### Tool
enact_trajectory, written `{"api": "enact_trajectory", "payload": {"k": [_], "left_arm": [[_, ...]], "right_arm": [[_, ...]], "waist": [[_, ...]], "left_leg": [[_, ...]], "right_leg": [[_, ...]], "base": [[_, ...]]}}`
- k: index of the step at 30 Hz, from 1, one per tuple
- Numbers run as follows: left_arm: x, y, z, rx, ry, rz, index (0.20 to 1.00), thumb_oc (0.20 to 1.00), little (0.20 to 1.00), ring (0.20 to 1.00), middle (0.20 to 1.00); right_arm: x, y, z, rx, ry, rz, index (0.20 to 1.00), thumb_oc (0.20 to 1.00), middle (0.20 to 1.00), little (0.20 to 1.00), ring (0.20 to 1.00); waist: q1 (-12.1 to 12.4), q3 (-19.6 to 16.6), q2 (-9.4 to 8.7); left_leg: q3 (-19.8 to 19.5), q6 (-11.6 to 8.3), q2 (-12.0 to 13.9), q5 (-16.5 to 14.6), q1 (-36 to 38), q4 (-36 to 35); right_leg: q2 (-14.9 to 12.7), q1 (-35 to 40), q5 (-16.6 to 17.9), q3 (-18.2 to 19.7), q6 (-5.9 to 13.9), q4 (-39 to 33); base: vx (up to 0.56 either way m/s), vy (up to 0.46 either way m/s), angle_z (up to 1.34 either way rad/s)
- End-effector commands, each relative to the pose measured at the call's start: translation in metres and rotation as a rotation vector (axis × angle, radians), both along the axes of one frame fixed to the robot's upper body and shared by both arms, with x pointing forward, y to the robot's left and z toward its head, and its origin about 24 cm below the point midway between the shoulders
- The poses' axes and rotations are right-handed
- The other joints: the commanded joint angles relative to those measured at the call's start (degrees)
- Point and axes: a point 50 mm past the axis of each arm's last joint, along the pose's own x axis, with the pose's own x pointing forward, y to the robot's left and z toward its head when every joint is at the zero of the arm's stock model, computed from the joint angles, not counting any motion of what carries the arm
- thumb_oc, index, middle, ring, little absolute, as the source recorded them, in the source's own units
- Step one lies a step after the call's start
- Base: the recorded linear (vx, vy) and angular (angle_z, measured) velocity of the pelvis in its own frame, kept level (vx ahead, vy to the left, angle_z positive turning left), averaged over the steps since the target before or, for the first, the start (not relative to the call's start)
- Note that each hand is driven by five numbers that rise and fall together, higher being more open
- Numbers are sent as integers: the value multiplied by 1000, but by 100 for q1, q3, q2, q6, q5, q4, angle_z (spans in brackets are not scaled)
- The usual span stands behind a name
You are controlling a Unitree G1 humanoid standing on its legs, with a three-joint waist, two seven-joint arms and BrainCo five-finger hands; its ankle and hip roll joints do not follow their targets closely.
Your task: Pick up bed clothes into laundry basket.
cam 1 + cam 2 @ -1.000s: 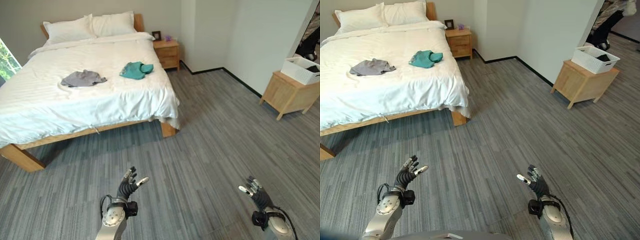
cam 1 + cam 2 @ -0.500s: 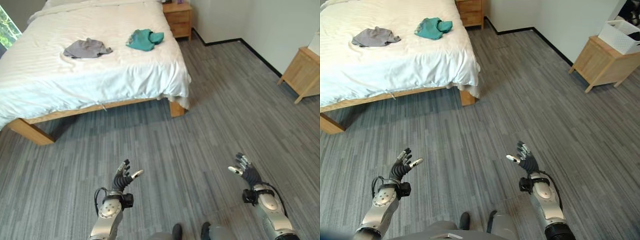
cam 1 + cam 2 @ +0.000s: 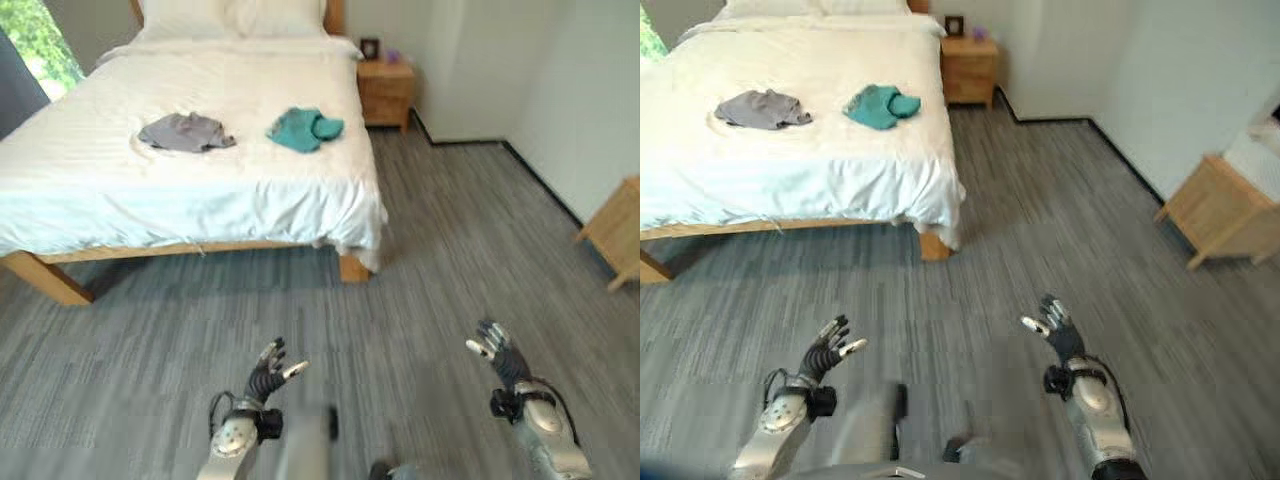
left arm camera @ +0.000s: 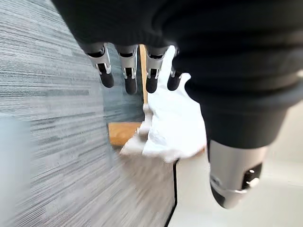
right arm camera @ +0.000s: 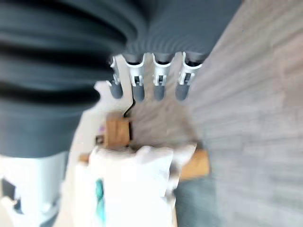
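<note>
Two garments lie on the white bed (image 3: pixel 120 190) ahead: a grey one (image 3: pixel 184 131) and a teal one (image 3: pixel 304 128) to its right, near the bed's right edge. The teal garment (image 5: pixel 99 200) also shows in the right wrist view. My left hand (image 3: pixel 268 368) and right hand (image 3: pixel 497 347) are raised over the grey floor, well short of the bed. Both are open with straight fingers (image 4: pixel 127 71) and hold nothing.
A wooden nightstand (image 3: pixel 386 94) stands beside the bed's head at the wall. A light wooden side table (image 3: pixel 1218 208) stands at the right wall. Grey floor lies between me and the bed, whose wooden frame and leg (image 3: pixel 351 267) face me.
The camera has tilted up, so more of the bed and the nightstand show. Both hands stay open and raised over the floor.
</note>
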Motion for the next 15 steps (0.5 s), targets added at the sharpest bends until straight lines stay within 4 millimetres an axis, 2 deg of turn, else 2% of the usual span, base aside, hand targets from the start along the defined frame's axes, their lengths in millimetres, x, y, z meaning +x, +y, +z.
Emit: {"api": "enact_trajectory", "payload": {"k": [1, 2, 3, 5, 6, 7, 9, 11, 12, 14, 15], "left_arm": [[27, -1, 23, -21, -131, -48, 1000, 1000, 1000, 1000, 1000], [22, -1, 22, -3, -126, -70, 1000, 1000, 1000, 1000, 1000], [19, -1, 20, -8, -111, -80, 1000, 1000, 1000, 1000, 1000], [19, 0, 20, 0, -106, -79, 1000, 1000, 1000, 1000, 1000], [18, 3, 20, -3, -105, -72, 1000, 1000, 1000, 1000, 1000], [17, 2, 19, -4, -101, -80, 1000, 1000, 1000, 1000, 1000], [20, -1, 19, -6, -95, -104, 1000, 1000, 1000, 1000, 1000], [25, -1, 24, 26, -110, -140, 1000, 1000, 1000, 1000, 1000], [29, 0, 29, 50, -129, -160, 1000, 1000, 1000, 1000, 1000], [32, 1, 32, 53, -140, -165, 1000, 1000, 1000, 1000, 1000], [36, -1, 34, 49, -151, -188, 1000, 1000, 1000, 1000, 1000]], "right_arm": [[19, 3, 29, -6, -148, 65, 1000, 1000, 1000, 1000, 1000], [16, 0, 29, -18, -150, 46, 1000, 1000, 1000, 1000, 1000], [16, -2, 29, -21, -151, 30, 1000, 1000, 1000, 1000, 1000], [16, -2, 31, 8, -171, 3, 1000, 1000, 1000, 1000, 1000], [17, 5, 29, 41, -173, 16, 1000, 1000, 1000, 1000, 1000], [15, 8, 26, 45, -159, 26, 1000, 1000, 1000, 1000, 1000], [17, 11, 26, 55, -165, 15, 1000, 1000, 1000, 1000, 1000], [19, 21, 24, 149, -189, -4, 1000, 1000, 1000, 1000, 1000], [18, 22, 22, 135, -179, 9, 1000, 1000, 1000, 1000, 1000], [16, 20, 25, 129, -191, 4, 1000, 1000, 1000, 1000, 1000], [12, 14, 27, 149, -210, -33, 1000, 1000, 1000, 1000, 1000]], "waist": [[-287, -153, 273], [-200, -270, 359], [-145, -382, 418], [-176, -500, 414], [-147, -647, 378], [-158, -751, 320], [-194, -754, 275], [-294, -675, 322], [-383, -607, 388], [-542, -530, 522], [-749, -443, 586]], "left_leg": [[-806, -550, -16, -320, 2835, -2874], [-641, -479, 14, -182, 2821, -4242], [-425, -507, -31, 10, 3027, -5473], [281, -527, 38, 192, 3065, -5712], [371, -301, -98, -64, 3303, -5684], [327, -165, -256, -234, 3361, -5588], [365, 104, -497, -478, 3655, -5717], [399, 330, -662, -706, 4099, -5926], [305, 393, -679, -762, 4301, -6004], [47, 401, -613, -811, 4627, -6198], [-254, 335, -589, -856, 4895, -6304]], "right_leg": [[-457, 340, 1235, 132, 1420, -1001], [-387, 574, 1038, 141, 1480, -1059], [-376, 932, 911, 124, 1628, -1174], [-446, 1148, 898, 42, 1718, -1119], [-664, 1164, 903, 18, 1859, -719], [-825, 1148, 1010, -46, 1981, -387], [-1242, 711, 1816, -64, 2249, 861], [-1631, 290, 2629, -130, 2392, 1991], [-1655, 81, 2842, -71, 2382, 2407], [-1570, -497, 2552, 59, 2285, 2777], [-1576, -853, 2264, 121, 2174, 2349]], "base": [[741, 30, -39], [943, 115, -58], [951, 141, -49], [727, 131, 10], [709, 205, 58], [656, 272, 84], [383, 288, 25], [363, 300, -62], [322, 198, -15], [334, 46, 96], [406, -53, 156]]}}
